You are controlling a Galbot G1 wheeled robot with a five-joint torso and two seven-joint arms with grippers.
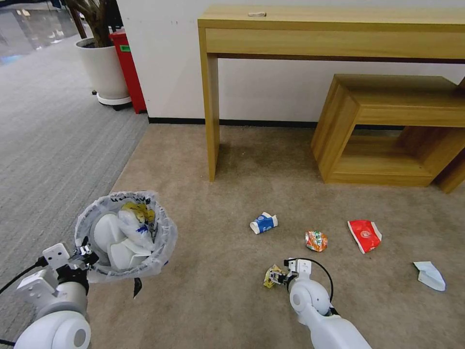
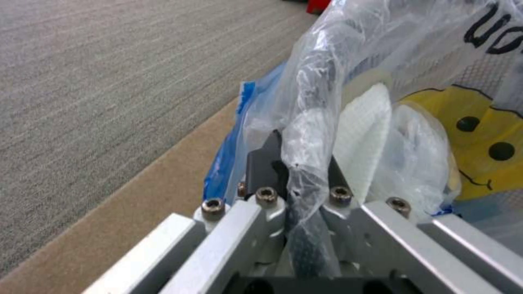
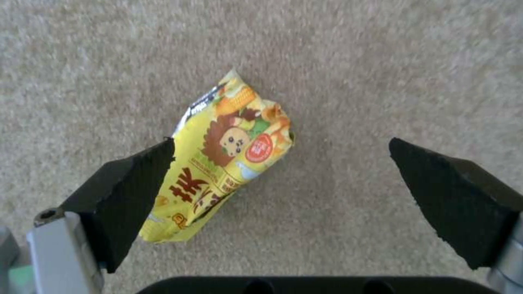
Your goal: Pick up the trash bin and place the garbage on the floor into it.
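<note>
My left gripper [image 1: 87, 253] is shut on the rim of the trash bin [image 1: 127, 237], holding it above the beige floor [image 1: 232, 160] at my left. In the left wrist view the fingers [image 2: 267, 163] pinch the bag-covered rim [image 2: 308, 134]. White slippers [image 1: 118, 242] lie inside the bin. My right gripper [image 1: 277, 277] hovers open just over a yellow snack wrapper [image 3: 223, 159], which sits between its fingers [image 3: 130, 192], close to one of them. Other garbage lies on the carpet: a blue-white carton [image 1: 264, 223], a crumpled orange wrapper [image 1: 316, 240], a red paper box [image 1: 364, 235] and a pale-blue scrap [image 1: 429, 275].
A wooden console table [image 1: 334, 34] and a low wooden shelf [image 1: 387, 131] stand against the wall ahead. A white plant pot [image 1: 104, 70] and a tall red bin [image 1: 128, 68] stand at the far left, by the grey ribbed carpet [image 1: 53, 140].
</note>
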